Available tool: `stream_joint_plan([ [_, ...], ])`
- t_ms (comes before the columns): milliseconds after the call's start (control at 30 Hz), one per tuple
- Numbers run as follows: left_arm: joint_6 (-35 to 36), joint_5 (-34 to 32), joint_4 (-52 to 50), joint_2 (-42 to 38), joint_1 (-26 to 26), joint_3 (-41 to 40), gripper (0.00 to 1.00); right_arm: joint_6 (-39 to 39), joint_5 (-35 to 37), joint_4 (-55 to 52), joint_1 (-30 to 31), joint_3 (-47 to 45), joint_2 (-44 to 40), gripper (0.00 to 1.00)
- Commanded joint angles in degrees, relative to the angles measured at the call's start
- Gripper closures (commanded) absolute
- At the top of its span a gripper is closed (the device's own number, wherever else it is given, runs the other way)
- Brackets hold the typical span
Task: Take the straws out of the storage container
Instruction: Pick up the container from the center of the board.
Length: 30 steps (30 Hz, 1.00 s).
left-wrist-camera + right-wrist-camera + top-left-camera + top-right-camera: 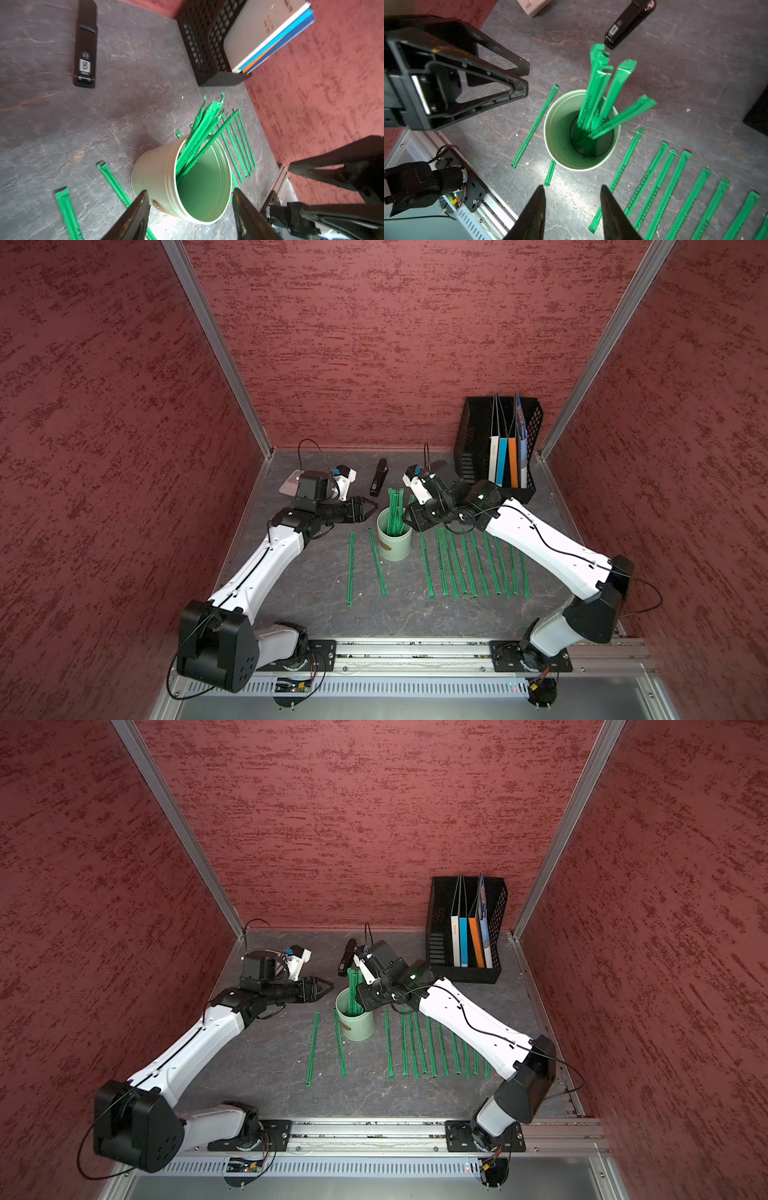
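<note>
The storage container (394,545) (354,1029) is a mint-green cup standing upright mid-table. A few green straws (395,510) (353,986) (199,133) (600,89) lean inside it, sticking out past the rim. Several more straws (469,564) (675,187) lie in a row to its right, and two (351,568) lie to its left. My left gripper (371,510) (190,192) is open, just left of the cup's rim and apart from it. Above the cup's right side hovers my right gripper (409,516) (572,188), open and holding nothing.
A black stapler (379,479) (85,45) lies behind the cup. A black mesh file rack (473,439) (436,928) holding folders stands at the back right. A pale pad (291,481) lies at the back left. Red walls enclose three sides; a metal rail (415,649) runs along the front.
</note>
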Motion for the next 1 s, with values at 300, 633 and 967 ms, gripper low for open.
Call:
stream_joint_plan([
  [300,8.3,-12.4,-16.8,12.1,-8.4,13.7,0.39,4.5,4.3,4.9,-4.6,-7.9,-10.6,0.57],
  [633,7.7,-19.2,-19.3,14.7,-11.0,14.6,0.50,4.8,2.4,5.9,-6.4,-11.0,-13.4,0.56],
  [967,7.5,-19.5,-19.2,17.5,-11.4,15.0,0.73,5.1,1.7,7.1,-7.0,-12.6,-14.2,0.56],
])
